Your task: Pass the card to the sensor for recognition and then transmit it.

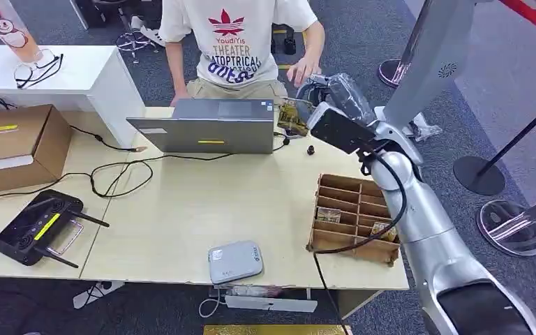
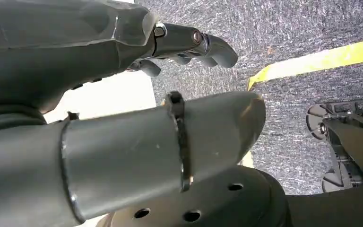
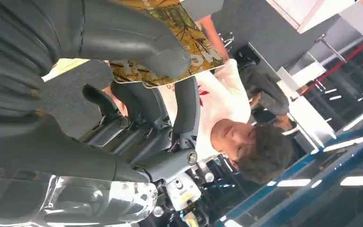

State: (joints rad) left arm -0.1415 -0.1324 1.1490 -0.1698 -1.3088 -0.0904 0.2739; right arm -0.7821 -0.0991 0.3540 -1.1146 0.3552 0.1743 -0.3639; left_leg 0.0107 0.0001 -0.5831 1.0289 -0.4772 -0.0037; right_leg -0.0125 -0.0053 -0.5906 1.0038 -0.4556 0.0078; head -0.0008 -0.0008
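Head view: the right hand (image 1: pixel 321 105) reaches to one o'clock past the laptop (image 1: pixel 213 125), offering the card (image 1: pixel 292 115) toward the person's hand (image 1: pixel 303 70).

Left wrist view: the left hand (image 2: pixel 123 113) hangs empty, fingers apart.

Right wrist view: thumb (image 3: pixel 132 40) and fingers (image 3: pixel 186 106) pinch the card (image 3: pixel 189 42), face exposed for handover.

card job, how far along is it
Pickup looks done: the right hand holds the card up beyond the wooden organizer, near the laptop and the seated person. In hand: the pass toward the person, whose hand is close by. Whether the grey sensor box has read it cannot be told. Left: the handover.
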